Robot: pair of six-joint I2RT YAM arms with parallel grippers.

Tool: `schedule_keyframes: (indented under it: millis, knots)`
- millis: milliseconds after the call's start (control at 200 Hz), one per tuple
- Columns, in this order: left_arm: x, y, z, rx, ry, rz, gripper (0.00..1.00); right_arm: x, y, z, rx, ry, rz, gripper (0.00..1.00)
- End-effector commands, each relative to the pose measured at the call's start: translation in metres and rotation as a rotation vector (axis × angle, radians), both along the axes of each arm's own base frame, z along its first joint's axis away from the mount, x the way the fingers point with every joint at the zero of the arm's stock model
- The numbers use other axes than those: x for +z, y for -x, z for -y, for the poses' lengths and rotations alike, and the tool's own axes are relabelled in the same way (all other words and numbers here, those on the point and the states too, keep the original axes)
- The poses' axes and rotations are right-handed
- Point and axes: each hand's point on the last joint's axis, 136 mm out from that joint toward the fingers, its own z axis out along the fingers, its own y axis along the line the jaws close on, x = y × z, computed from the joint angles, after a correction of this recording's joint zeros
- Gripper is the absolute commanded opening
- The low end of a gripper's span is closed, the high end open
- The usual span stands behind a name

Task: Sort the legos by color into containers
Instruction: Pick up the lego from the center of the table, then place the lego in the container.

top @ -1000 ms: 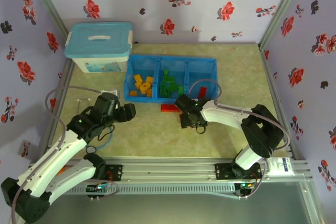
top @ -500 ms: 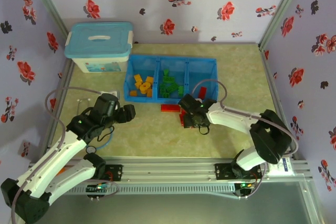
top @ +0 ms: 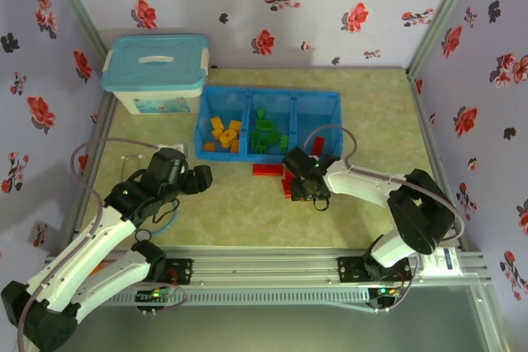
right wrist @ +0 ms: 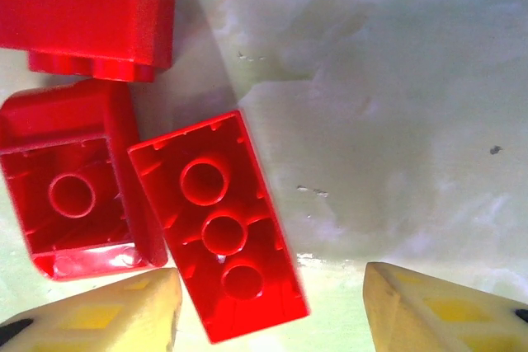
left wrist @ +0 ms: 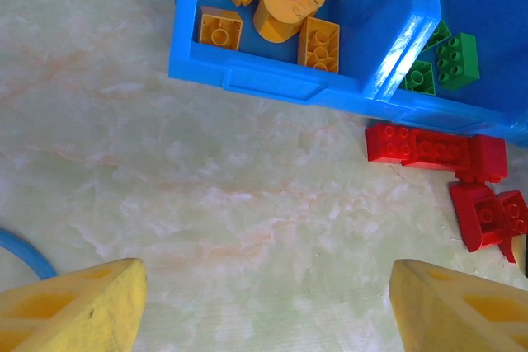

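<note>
found the left gripper [top: 200,177] hovering over bare table [top: 239,212] to the near left of the blue tray [top: 272,90], its fingers spread wide and holding nothing. saw the tray lying toward the back of the table, just right of a pale-blue lidded storage box [top: 157,72], its three compartments joined in a row. made out the orange-yellow legos [top: 223,133] in the left compartment, the green legos [top: 266,133] in the middle one, and a single red piece [top: 318,145] in the right one. noted more red legos [top: 268,170] lying loose on the table just in front of the tray's near wall, a long flat run of them closest to it. placed the right gripper [top: 301,191] low over that loose red cluster. from its wrist, picked out an upturned red brick [right wrist: 219,228], hollow side up, lying tilted with one end between the two fingertips [right wrist: 107,311]. read one fingertip as beside or touching it and the other as clearly apart, and so took the jaws as parted, pinching nothing. spotted a second upturned red brick [right wrist: 70,204] right against the first and, past that, a third red block [right wrist: 87,14].
</note>
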Motion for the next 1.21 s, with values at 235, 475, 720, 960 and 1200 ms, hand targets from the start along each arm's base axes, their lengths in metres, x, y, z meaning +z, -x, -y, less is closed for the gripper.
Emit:
schedule_keyframes:
  millis: [235, 475, 720, 960, 1200]
  knots:
    - [-0.006, 0.002, -0.005, 0.016, -0.017, -0.008, 0.76, -0.016, 0.001, 0.0, -0.003, -0.019, -0.035, 0.54]
    - [-0.009, 0.003, -0.005, 0.012, -0.024, -0.009, 0.76, -0.01, 0.003, 0.002, -0.006, -0.023, -0.035, 0.33]
    - [-0.01, 0.003, -0.006, 0.014, -0.026, -0.01, 0.76, 0.034, 0.016, -0.002, -0.007, -0.102, 0.044, 0.3]
    - [-0.013, 0.002, -0.005, 0.019, -0.018, -0.016, 0.75, 0.117, -0.03, 0.028, -0.106, -0.173, 0.252, 0.28]
    - [-0.024, 0.015, -0.001, 0.011, 0.013, -0.043, 0.74, 0.12, -0.103, 0.034, -0.138, -0.165, 0.176, 0.26]
